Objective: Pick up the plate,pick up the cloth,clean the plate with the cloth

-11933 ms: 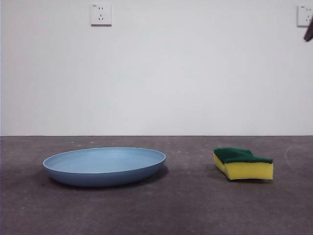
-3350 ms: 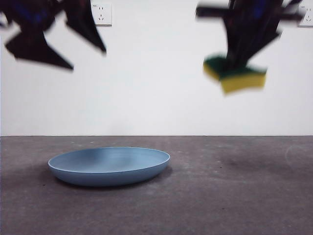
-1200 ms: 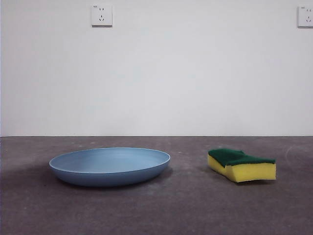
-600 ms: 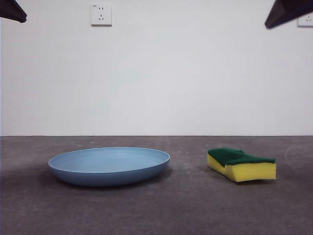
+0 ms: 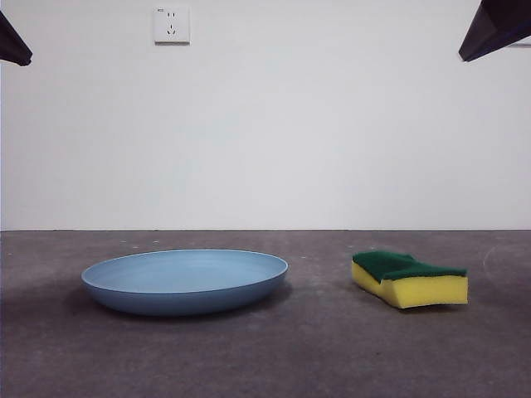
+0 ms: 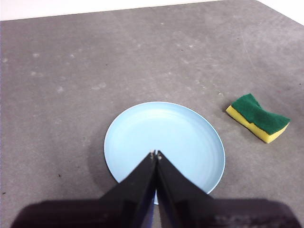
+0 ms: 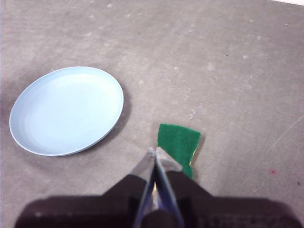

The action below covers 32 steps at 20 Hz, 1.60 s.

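Observation:
The light-blue plate lies flat on the dark table, left of centre; it also shows as the plate and the plate in the wrist views. The cloth, a yellow sponge with a green top, rests on the table to its right, seen too as the cloth and the cloth. High above the plate, my left gripper is shut and holds nothing. My right gripper hangs shut and empty above the cloth. In the front view only black tips show at the top corners.
A white wall with a power socket stands behind the table. The grey tabletop stretches around both things.
The plate and sponge lie as they did a second ago. The black arm tips appeared at the top corners half a second ago and have shifted slightly since.

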Motion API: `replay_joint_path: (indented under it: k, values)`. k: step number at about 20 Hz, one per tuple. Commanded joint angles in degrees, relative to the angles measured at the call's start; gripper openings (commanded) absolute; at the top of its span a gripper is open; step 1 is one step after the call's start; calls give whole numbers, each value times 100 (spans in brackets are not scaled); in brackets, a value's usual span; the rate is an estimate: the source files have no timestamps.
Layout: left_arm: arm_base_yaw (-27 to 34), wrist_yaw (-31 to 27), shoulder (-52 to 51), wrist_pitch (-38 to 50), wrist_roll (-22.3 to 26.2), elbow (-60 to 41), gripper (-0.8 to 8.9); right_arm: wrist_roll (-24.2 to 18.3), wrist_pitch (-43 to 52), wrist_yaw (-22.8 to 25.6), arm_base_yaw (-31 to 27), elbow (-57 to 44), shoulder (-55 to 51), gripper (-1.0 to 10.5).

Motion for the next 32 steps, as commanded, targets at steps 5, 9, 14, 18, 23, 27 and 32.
replay_joint_path:
  k: [5, 9, 14, 18, 23, 27, 32]
  values:
    - [-15, -4, -15, 17, -31, -11, -3, 39, 33, 17, 2, -50, -9, 1]
    - [37, 2, -31, 15, -31, -11, -3, 39, 33, 17, 2, -50, -11, 1]
    - [527, -83, -588, -103, 339, -13, -3, 39, 33, 17, 2, -50, -15, 1]
    - [1108, -153, -1338, -52, 933, -175, -3, 39, 33, 17, 2, -50, -15, 1]
    - [1716, -114, -2282, 428, 1049, -1147, -3, 39, 33, 17, 2, -50, -15, 1]
    - [1945, -114, -2796, 1099, 940, -2188, -3, 39, 33, 17, 2, -50, -15, 1]
    - [2063, -116, -3268, 1554, 570, -3080, -3, 39, 33, 20, 2, -50, -15, 1]
